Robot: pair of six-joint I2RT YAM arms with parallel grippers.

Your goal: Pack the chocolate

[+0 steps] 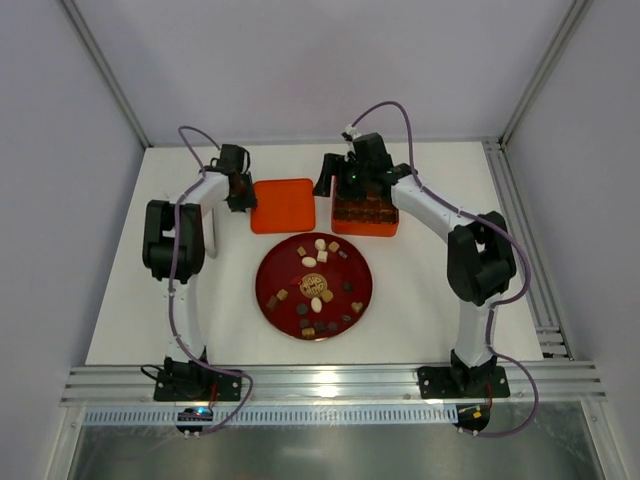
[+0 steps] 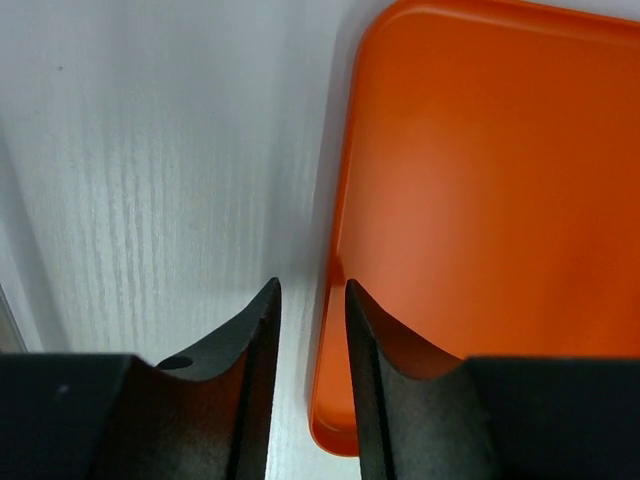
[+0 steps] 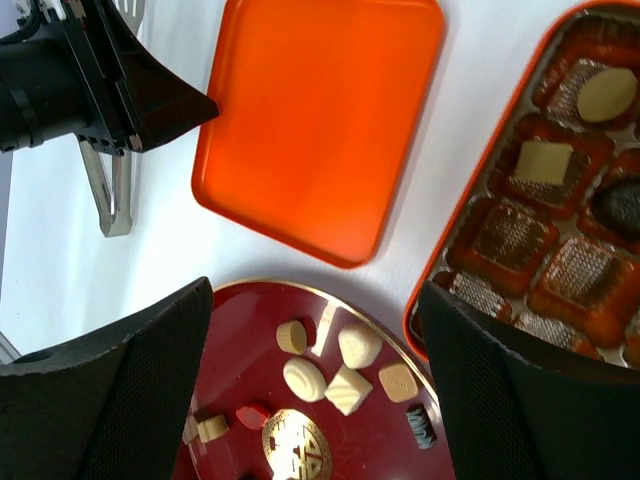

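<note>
Several chocolates (image 1: 318, 283) in cream, tan and dark brown lie on the round dark-red plate (image 1: 270, 300). In the right wrist view they lie between my fingers (image 3: 305, 378). The orange box (image 1: 365, 215) has a brown grid insert, and up to three sweets sit in its cells (image 3: 543, 160). My right gripper (image 1: 333, 188) is wide open and empty (image 3: 318, 290), above the gap between box, lid and plate. My left gripper (image 1: 240, 195) is narrowly open (image 2: 312, 300), with its fingers either side of the orange lid's left edge (image 2: 480, 200).
The flat orange lid (image 1: 283, 205) lies left of the box on the white table. The cell's grey walls stand at the back and sides. A metal rail runs along the near edge (image 1: 330, 385).
</note>
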